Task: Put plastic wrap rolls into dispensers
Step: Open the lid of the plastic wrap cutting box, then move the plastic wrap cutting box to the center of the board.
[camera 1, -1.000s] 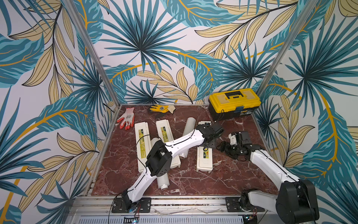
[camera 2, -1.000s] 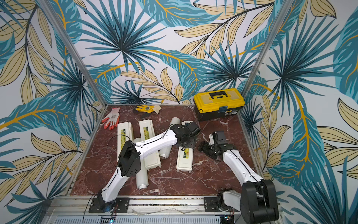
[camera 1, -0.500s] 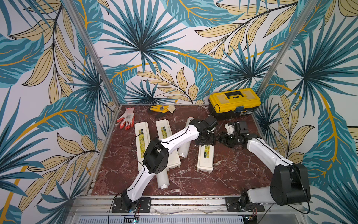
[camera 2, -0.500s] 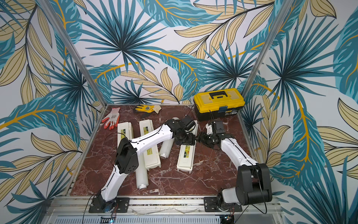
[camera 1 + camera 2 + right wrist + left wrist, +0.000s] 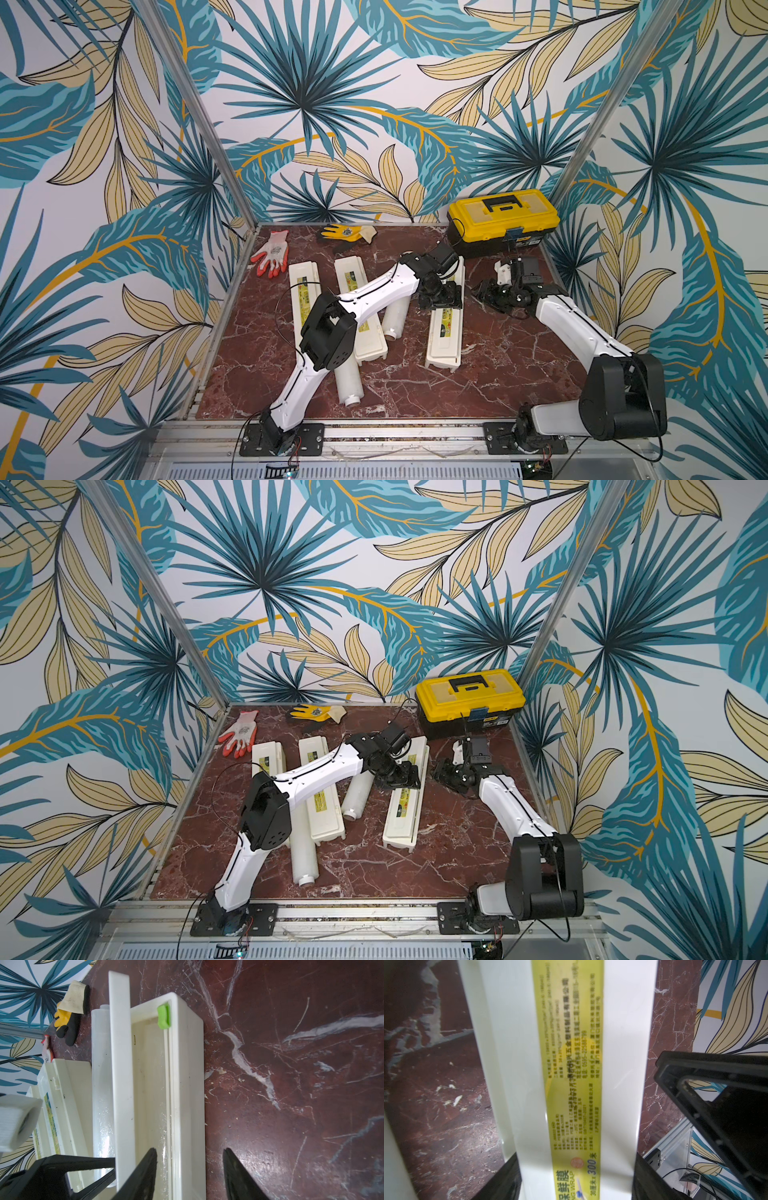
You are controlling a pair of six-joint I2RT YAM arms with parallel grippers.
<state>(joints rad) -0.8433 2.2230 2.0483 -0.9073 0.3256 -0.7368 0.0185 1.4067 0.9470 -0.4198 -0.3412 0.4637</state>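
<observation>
Three cream dispensers lie on the marble: left (image 5: 305, 282), middle (image 5: 353, 274) and right (image 5: 444, 336). The right dispenser (image 5: 187, 1084) is open, its lid (image 5: 121, 1084) raised, a green tab (image 5: 164, 1017) at the far end, and no roll inside. My left gripper (image 5: 440, 297) is shut on this dispenser, its fingers against both sides of the yellow-labelled face (image 5: 571, 1064). My right gripper (image 5: 190, 1150) is open and straddles the near wall, one finger inside the tray and one over the table. One plastic wrap roll (image 5: 395, 318) lies beside the lid, another (image 5: 347, 380) near the front.
A yellow-and-black toolbox (image 5: 503, 220) stands at the back right. An orange-and-white glove (image 5: 272, 253) and a yellow glove (image 5: 345, 232) lie along the back edge. Aluminium posts and patterned walls close in the table on three sides.
My right gripper has moved back to the open dispenser's wall, and its jaws have narrowed. The left gripper lifted and tilted the dispenser's lid.
</observation>
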